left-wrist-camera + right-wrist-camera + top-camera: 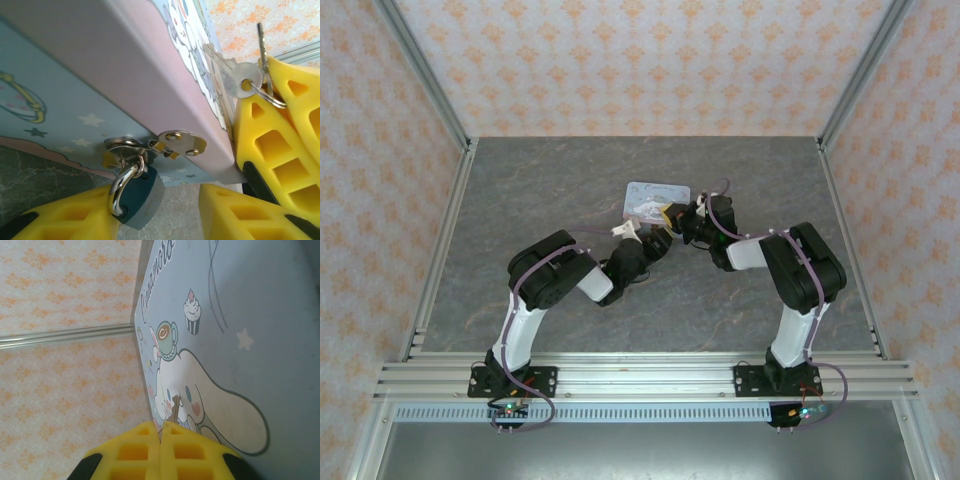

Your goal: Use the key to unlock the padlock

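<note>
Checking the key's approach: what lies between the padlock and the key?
In the left wrist view, the metal clasp and pink side of the tin lie between the padlock and the key.

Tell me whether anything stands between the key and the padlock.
The metal clasp and pink side of the tin stand between them. The key, pinched in the right claw, is over the lid of the tin. The padlock hangs from the hasp on the tin's side wall. Its keyhole is hidden.

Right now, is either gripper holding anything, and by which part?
The right gripper is shut on the thin pale metal key, pinching its head end, blade sticking out. The open left gripper holds nothing.
</note>
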